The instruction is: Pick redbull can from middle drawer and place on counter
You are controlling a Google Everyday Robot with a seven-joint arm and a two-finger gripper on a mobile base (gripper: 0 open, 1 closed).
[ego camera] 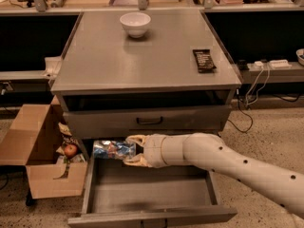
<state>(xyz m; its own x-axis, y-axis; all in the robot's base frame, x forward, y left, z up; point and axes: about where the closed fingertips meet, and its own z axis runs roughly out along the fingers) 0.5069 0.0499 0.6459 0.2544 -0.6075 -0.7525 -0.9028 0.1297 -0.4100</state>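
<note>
My gripper [131,150] is shut on the redbull can [112,149], a slim blue-and-silver can held lying sideways. It hangs above the back left of the open middle drawer [147,194], clear of the drawer floor and level with the drawer's top edge. The white arm reaches in from the lower right. The grey counter [142,56] lies above, on top of the cabinet.
A white bowl [135,23] stands at the back of the counter and a dark snack bar [204,60] lies at its right. The drawer above has a black handle [149,121]. An open cardboard box [40,160] with an apple stands on the floor at the left.
</note>
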